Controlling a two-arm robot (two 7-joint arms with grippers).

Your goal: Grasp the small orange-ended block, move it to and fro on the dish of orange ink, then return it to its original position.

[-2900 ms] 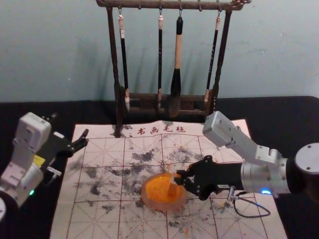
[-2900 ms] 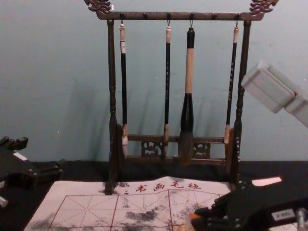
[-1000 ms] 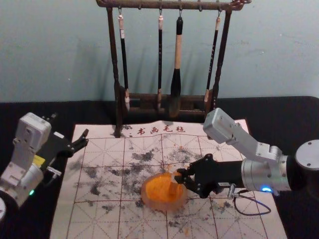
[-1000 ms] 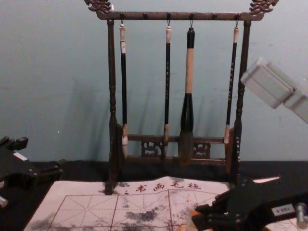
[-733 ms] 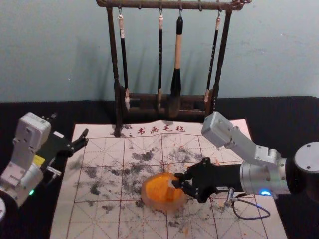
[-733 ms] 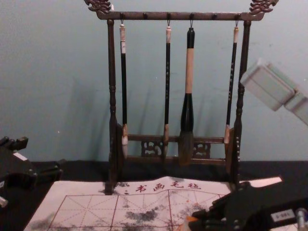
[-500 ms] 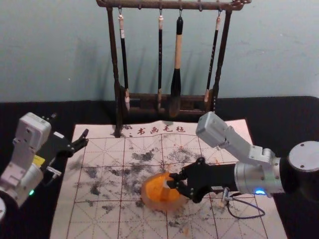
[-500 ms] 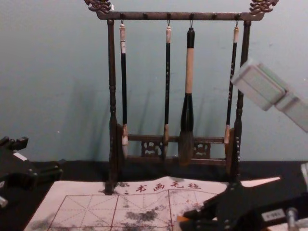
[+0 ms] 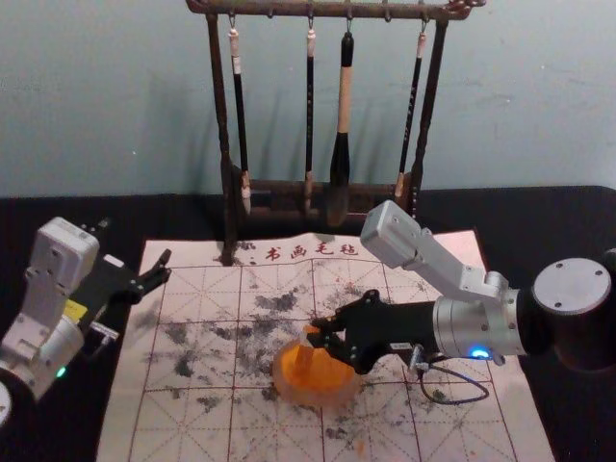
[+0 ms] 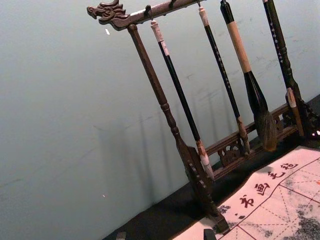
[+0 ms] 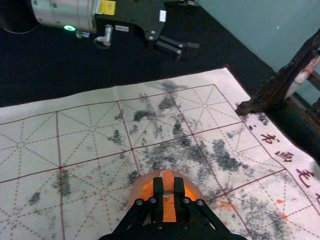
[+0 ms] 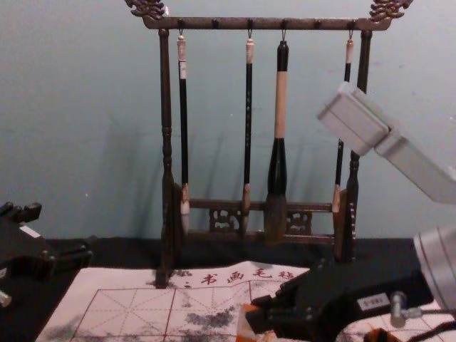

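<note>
My right gripper [image 9: 316, 332] is over the back of the orange ink dish [image 9: 322, 390], shut on the small orange-stained block [image 9: 304, 354]. In the right wrist view, the block [image 11: 168, 181] is pinched between the fingertips of the right gripper [image 11: 168, 192], above the dish [image 11: 138, 189]; whether it touches the ink is unclear. The chest view has the block [image 12: 249, 322] at the gripper's tip, its lower part orange. Parked at the left side, my left gripper [image 9: 135, 248] stands open and empty; in its wrist view, the left gripper [image 10: 165, 235] has its fingertips far apart.
Behind the dish stands a dark wooden rack [image 9: 229, 173] with several hanging brushes, the thickest brush [image 9: 344, 96] among them. A gridded, ink-stained calligraphy mat [image 9: 192, 423] lies under the dish on the black table [image 9: 568, 221].
The right gripper has carried the block leftward and slightly back across the dish, from its right side towards its back left. The left arm has stayed still.
</note>
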